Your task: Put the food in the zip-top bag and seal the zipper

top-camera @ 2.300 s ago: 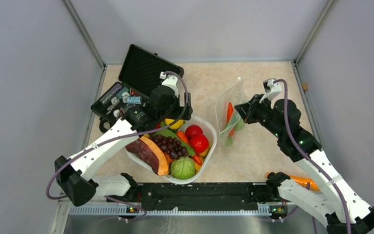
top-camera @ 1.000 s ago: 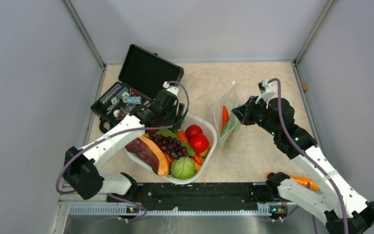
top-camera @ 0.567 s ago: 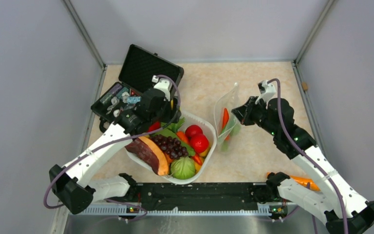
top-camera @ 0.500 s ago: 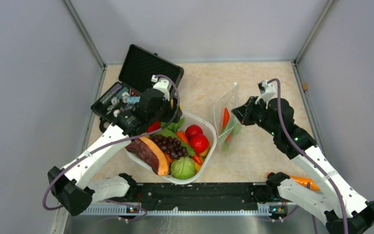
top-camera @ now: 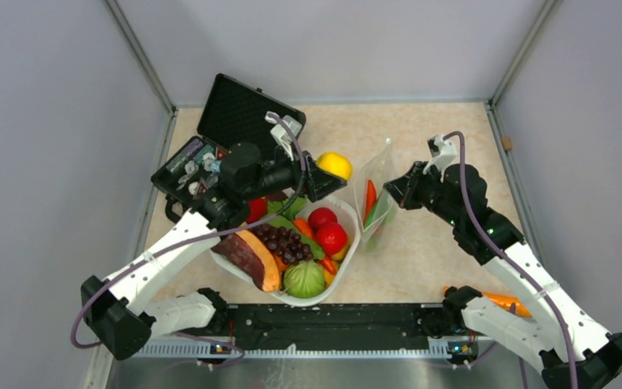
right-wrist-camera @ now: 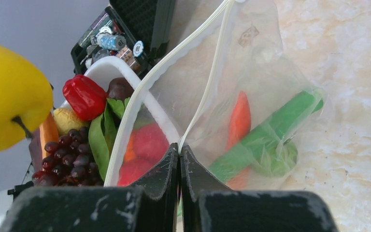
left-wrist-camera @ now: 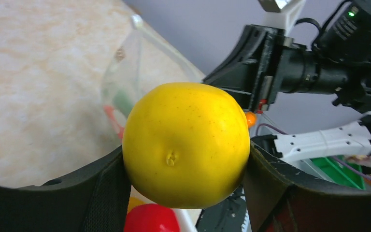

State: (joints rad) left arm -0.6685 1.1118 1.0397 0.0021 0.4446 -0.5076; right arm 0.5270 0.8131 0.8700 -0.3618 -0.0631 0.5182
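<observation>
One short gap governs the coming move: the lemon (top-camera: 334, 164), clamped at its widest between the left fingers (left-wrist-camera: 107, 189), hangs just beside the zip-top bag (top-camera: 378, 188) on the bag's left side. It is above the far rim of the white basket (top-camera: 355, 239) and not yet over the opening. The bag stands on edge on the worktop (top-camera: 445, 138) with its long axis running from far to near. Its mouth is uppermost and spread, the two runs of the zipper (right-wrist-camera: 211, 72) parting toward the basket side. The right fingers (right-wrist-camera: 160, 180) are pressed fully together on one lip of that mouth and hold it up. A long green pod (right-wrist-camera: 265, 128) already lies slanted inside, while the red tomatoes (top-camera: 329, 232) sit in the basket. The left arm is the farther one from the opening; it reaches over the basket with its wrist turned so the fingers point rightward at the bag. The right arm stretches forward and inward from the other side. By my reading, the lemon has to travel right and slightly toward the near side, then drop between the parted lips.
</observation>
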